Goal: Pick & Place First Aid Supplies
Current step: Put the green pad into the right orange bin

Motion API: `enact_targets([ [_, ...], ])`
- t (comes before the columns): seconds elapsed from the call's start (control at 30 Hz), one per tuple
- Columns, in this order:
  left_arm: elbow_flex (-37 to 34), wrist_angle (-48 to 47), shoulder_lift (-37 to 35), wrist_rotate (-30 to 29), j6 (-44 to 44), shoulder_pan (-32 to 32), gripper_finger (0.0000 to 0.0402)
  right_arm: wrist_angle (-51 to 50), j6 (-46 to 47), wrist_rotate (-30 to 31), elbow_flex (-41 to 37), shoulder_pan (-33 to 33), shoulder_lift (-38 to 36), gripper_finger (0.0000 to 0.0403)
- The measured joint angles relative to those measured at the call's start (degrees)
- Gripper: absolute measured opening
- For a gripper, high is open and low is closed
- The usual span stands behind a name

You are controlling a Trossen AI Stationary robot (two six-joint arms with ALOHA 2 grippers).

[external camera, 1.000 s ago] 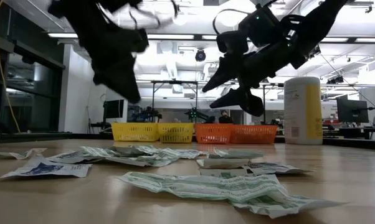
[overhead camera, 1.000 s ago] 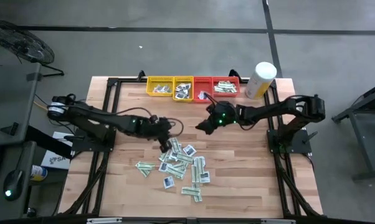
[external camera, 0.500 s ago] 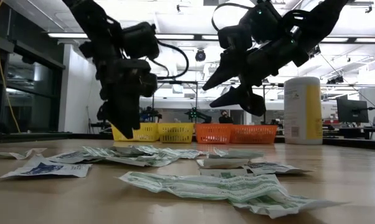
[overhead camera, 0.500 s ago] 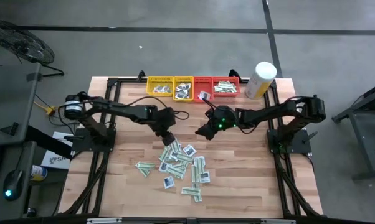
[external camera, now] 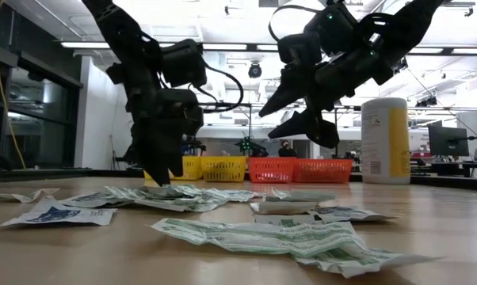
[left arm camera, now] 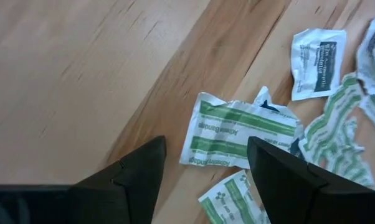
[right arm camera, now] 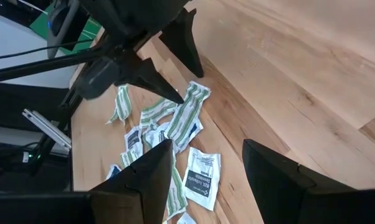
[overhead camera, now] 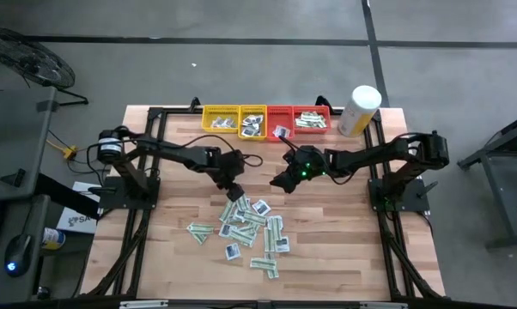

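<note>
So there's a loose pile of flat paper first aid packets [overhead camera: 250, 227] on the wooden counter [overhead camera: 344, 249], toward the front middle. From above I count roughly a dozen pieces, though several overlap so I can't pin it exactly. They're a mix of narrow white-and-green strips [left arm camera: 240, 134] and small white squares with a dark blue centre [left arm camera: 317, 55]; the top-down shot shows at least four of the squares.

Along the back edge sit four small plastic trays in a row: two yellow trays [overhead camera: 235, 112] and two red trays [overhead camera: 294, 112], each with a few packets inside except the left red one, which has just one. One tall white-and-yellow cylindrical canister [overhead camera: 360, 110] stands just beside the red ones.

Two arms. The left gripper [overhead camera: 234, 191] is down low at the back edge of the pile, its jaws spread apart with nothing between them; its own camera shows a green-striped strip lying right ahead of the fingers. The right gripper [overhead camera: 280, 180] hangs above bare wood behind the pile, jaws also parted and empty.
</note>
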Motion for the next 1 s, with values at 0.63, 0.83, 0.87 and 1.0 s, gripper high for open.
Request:
enact_targets([
  [0.63,0.0,0.9,3.4,4.1,-2.5,-0.4,0.0145,-0.7,-0.8,0.0,0.0,0.0,0.0,0.0188],
  [0.83,-0.1,0.4,3.5,2.9,-2.7,-0.4,0.0073,-0.7,-0.7,0.0,0.0,0.0,0.0,0.0188],
  [0.87,-0.1,0.4,3.5,2.8,-2.7,-0.4,0.0062,-0.7,-0.7,0.0,0.0,0.0,0.0,0.0188],
  [1.0,-0.2,0.3,3.6,2.6,-2.4,-0.5,0.0023,-0.7,-0.6,0.0,0.0,0.0,0.0,0.0188],
])
